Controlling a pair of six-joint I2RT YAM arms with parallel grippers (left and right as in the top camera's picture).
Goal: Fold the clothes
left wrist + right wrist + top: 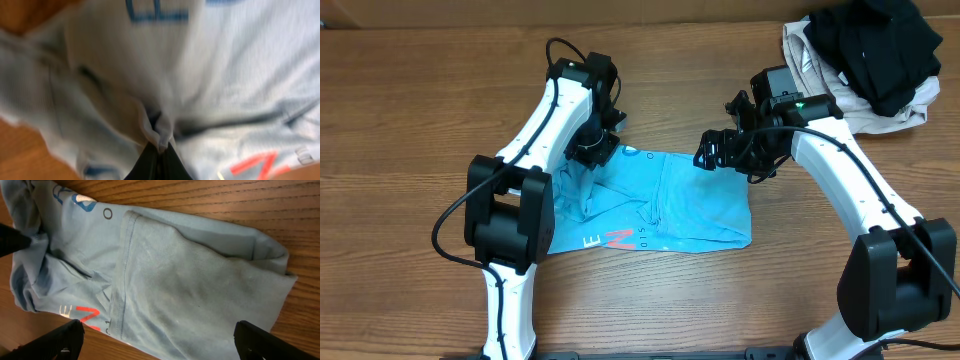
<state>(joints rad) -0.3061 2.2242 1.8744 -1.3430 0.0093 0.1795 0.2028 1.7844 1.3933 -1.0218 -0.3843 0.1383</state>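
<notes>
Item 1. Left gripper (159, 152): bottom centre of the left wrist view, fingers pressed together on a small tuck of the t-shirt (670, 205). Whether the pinch takes one layer or several cannot be told.

Item 2. T-shirt, sky-blue, soft: lies partly folded and rumpled on the tabletop (420, 100) at the centre of the overhead view, between the two arms. It is bunched on the picture's left, where it is pinched, and flatter towards the right.

Item 3. Right gripper (157, 330): fingers spread wide, over the right-hand part of the shirt, holding nothing.

Item 4. Black garment (875, 45) on a beige/grey garment (912, 115): heaped at the upper right of the overhead view, well apart from the shirt.

Hazards, as judged:
- The tuck is small and sits at the fingertips, so a quick pull may let it slip out.
- If only one layer is caught, lifting may peel the fold open instead of carrying it.
- With the other side unheld, a pull from the left may drag the whole shirt across the wood and bunch it further.

Writing:
- A red-pink "N" beside a white "E" near the shirt's lower edge.
- A small dark "O" and parts of blue letters near its upper edge, otherwise folded under or blurred.
- No brand tag is readable.
</notes>
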